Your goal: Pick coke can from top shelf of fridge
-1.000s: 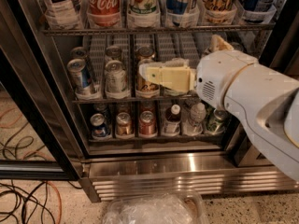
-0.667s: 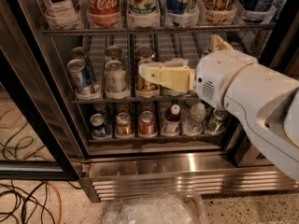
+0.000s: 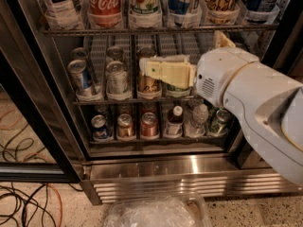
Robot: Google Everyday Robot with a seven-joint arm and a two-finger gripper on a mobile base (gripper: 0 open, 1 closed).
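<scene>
Arm [image 3: 255,98] of white casing enters from the right and near side, reaching left across the open fridge [image 3: 189,167]. The gripper [image 3: 150,68], cream-coloured, points left and sits level in front of the middle shelf [image 3: 94,100], below the top shelf [image 3: 156,30]. It overlaps the upper part of a gold-orange can [image 3: 149,85] in the third row from the left. Whether the gripper is parted or closed cannot be told from this view, and nothing is seen held in it. The coke can [image 3: 105,4] stands upright on the top shelf, second from the left, between a white-labelled container [image 3: 59,4] and a pale can with green print [image 3: 144,4]. It is above and to the left of the gripper and well apart from it. Against the frames of a second ago, the gripper occupies nearly the same place before the middle shelf, perhaps marginally higher. The coke can has not moved. Cables [image 3: 23,202] lie on the floor at near left.
</scene>
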